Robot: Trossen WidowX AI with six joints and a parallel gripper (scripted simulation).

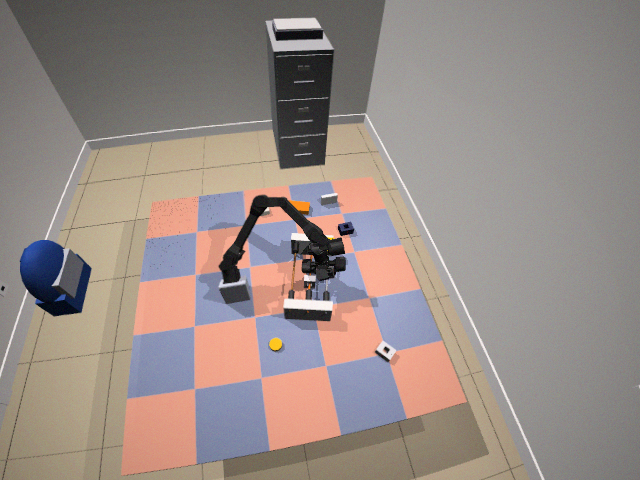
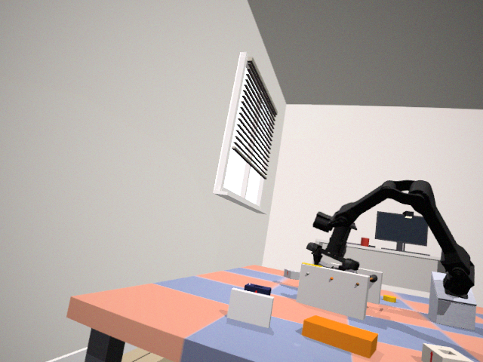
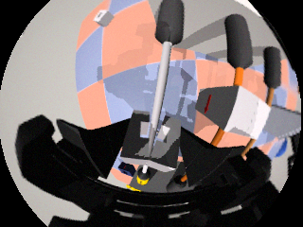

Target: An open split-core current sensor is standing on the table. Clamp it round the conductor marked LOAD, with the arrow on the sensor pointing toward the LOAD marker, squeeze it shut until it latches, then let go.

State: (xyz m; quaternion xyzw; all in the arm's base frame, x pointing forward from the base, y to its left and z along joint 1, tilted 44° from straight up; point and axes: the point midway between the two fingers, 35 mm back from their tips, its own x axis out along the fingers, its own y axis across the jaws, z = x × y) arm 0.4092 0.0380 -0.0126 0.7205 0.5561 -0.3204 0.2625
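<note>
Hand [image 3: 147, 151] grips the dark sensor [image 3: 150, 148] seated around the grey conductor [image 3: 161, 89] above the desk [image 1: 310, 413]; seemingly mid-squeeze, it next needs latching, then release.
</note>
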